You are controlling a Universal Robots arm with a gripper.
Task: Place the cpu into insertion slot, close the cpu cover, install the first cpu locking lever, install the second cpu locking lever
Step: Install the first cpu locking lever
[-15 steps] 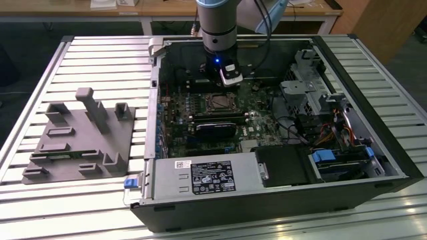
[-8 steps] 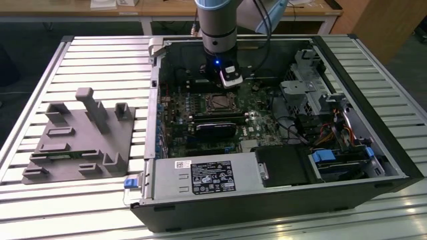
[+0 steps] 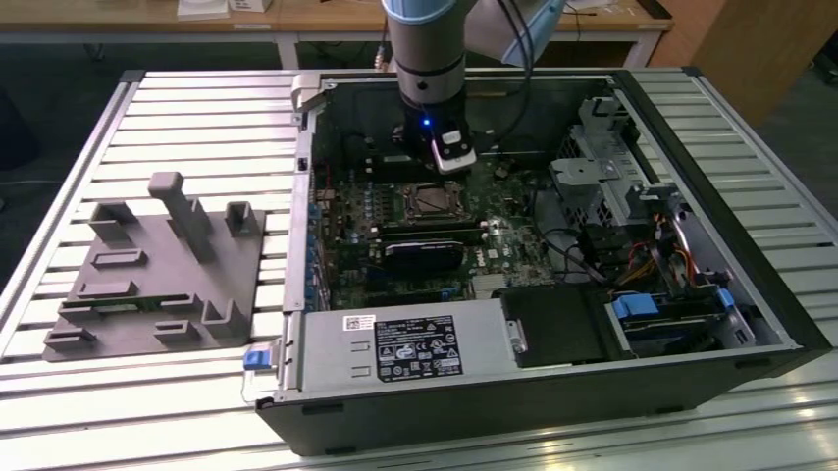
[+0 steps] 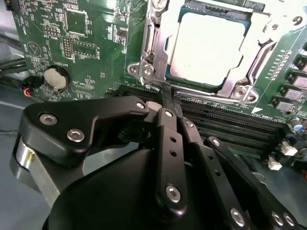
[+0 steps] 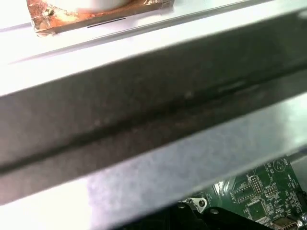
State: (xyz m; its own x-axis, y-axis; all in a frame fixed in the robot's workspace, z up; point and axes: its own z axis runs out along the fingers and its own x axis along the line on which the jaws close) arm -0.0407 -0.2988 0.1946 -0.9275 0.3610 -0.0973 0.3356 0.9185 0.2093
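Ribbed metal tabletop [image 3: 196, 108] carries an open black computer case [image 3: 733, 245], where the black gripper [image 4: 165, 103], fingers pressed together empty, hovers beside the silver-framed socket cover [image 4: 153, 38] over the grey square cpu [image 4: 208, 45].

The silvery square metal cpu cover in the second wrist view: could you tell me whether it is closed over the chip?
Closed: the silvery square metal cpu cover lies flat, framing the silver-grey chip.

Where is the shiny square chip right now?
In the second wrist view the cpu sits in the insertion slot under the cpu cover, beside the long black memory slots on the green motherboard.
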